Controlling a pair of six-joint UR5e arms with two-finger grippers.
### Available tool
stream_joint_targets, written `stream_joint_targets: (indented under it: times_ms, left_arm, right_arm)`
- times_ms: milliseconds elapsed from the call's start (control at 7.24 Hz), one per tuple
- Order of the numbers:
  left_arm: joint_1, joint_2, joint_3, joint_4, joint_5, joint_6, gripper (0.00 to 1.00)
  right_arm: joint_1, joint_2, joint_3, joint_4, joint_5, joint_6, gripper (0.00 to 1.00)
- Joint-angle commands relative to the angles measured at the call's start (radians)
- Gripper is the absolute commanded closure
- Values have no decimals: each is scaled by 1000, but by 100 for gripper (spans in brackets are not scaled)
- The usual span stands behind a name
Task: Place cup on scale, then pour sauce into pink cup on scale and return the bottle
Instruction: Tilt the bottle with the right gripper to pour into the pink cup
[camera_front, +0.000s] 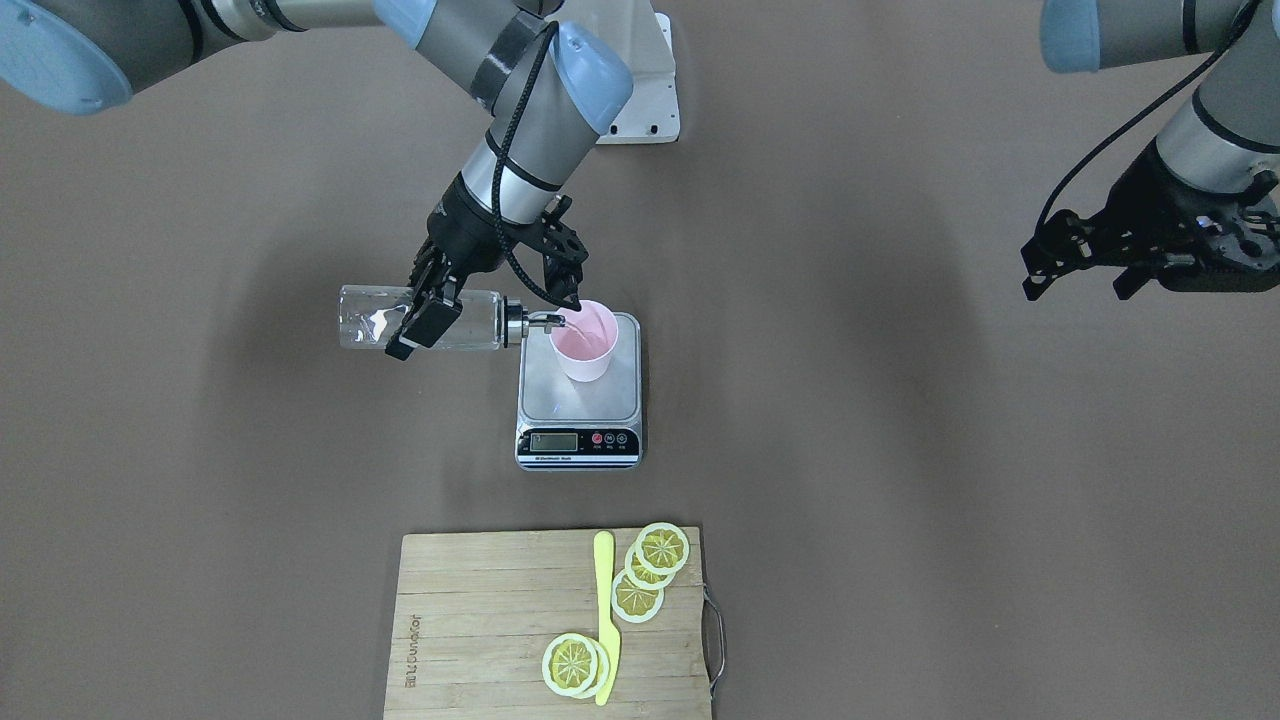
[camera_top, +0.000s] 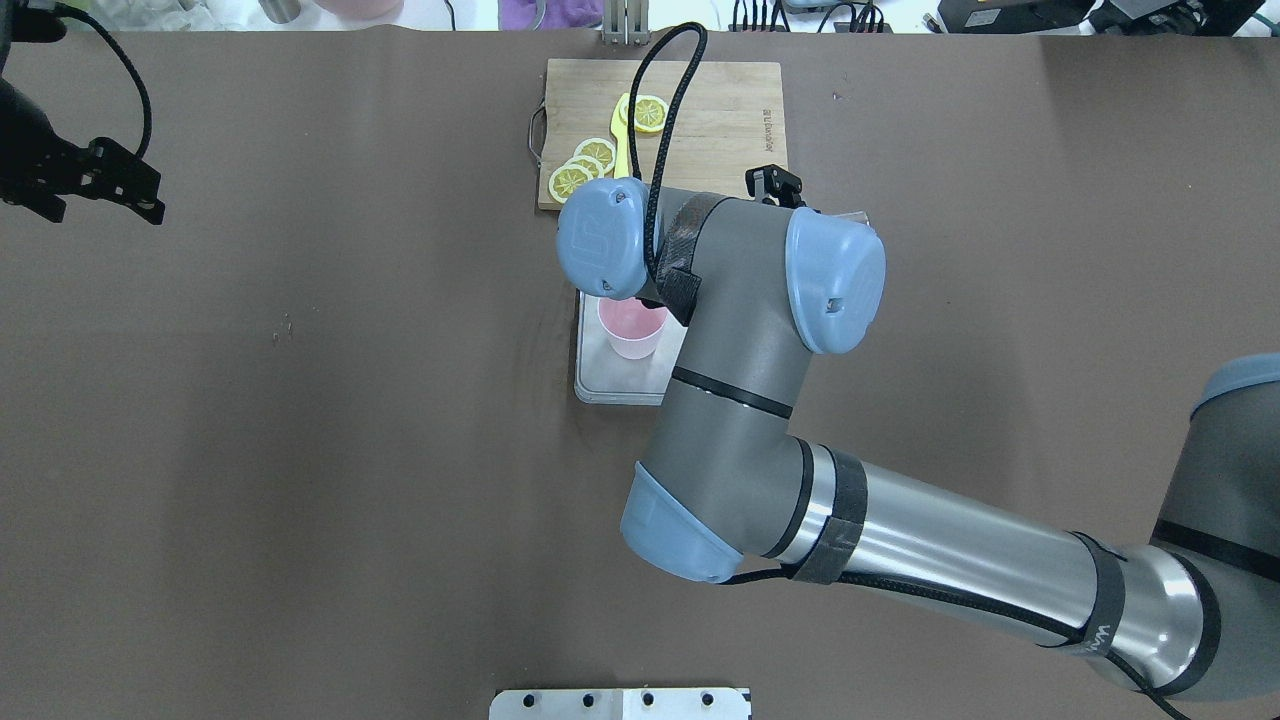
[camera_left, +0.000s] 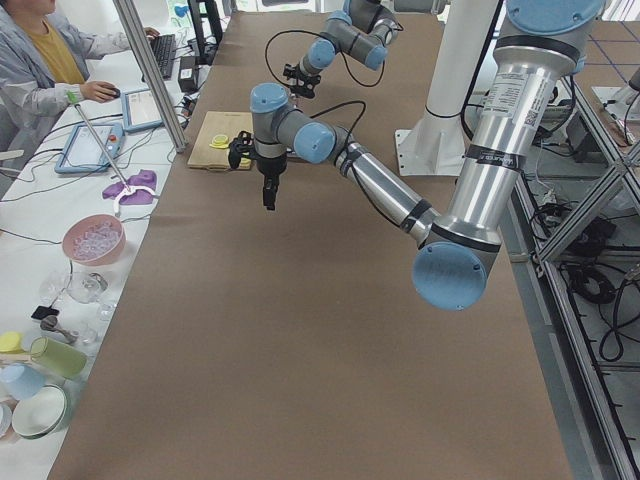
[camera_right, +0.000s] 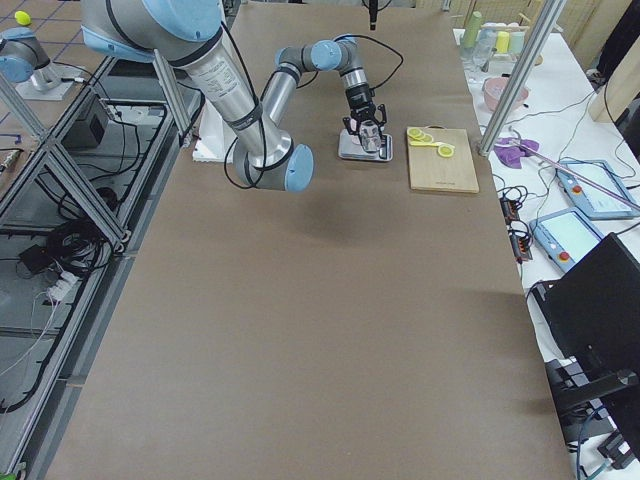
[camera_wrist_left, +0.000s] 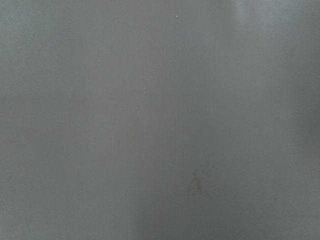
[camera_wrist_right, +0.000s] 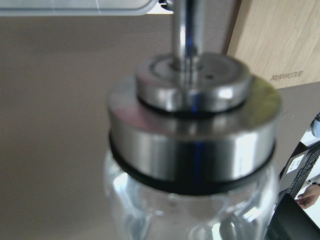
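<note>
cutting board (camera_front: 480, 620) up front holds lemon slices (camera_front: 650, 575). behind it the scale (camera_front: 575, 400) carries the pink cup (camera_front: 585, 350), contents unclear. right gripper (camera_front: 425, 315) clamps the bottle (camera_front: 365, 318) sideways, spout tip at the cup's rim. left gripper (camera_front: 1075, 270) hangs open, well off to the side.

Front camera is looking steeply down on the scale (camera_front: 578, 400); overhead is facing it from the opposite side, sharing it; side cameras are viewing it from afar; right wrist camera is sitting close against the bottle (camera_wrist_right: 192, 150).
</note>
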Motion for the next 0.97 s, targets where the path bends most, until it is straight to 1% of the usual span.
stream_joint_targets:
  times_ms: [0,138,276,415,553,691,829]
  left_arm:
    - [1,-1,0,1,0,-2,3]
    - [1,-2,-5,1,0,-3,3]
    - [1,-2,-6,1,0,-11,3]
    - [1,-4,-8,1,0,-15,3]
    - [1,-4,-8,1,0,-15,3]
    - [1,-5,-11,1,-1,-21,3]
    - [1,-8,-14,1,-1,-31,3]
  right_arm:
    - [1,-85,86,177,57,13,100]
    - [4,-125,88,283,91,13,100]
    - [10,-147,88,331,112,13,100]
    - [20,-177,98,397,152,15,100]
    - [37,-211,101,480,201,15,100]
    - [62,-237,128,514,251,15,100]
    - [89,-297,163,587,320,39,100]
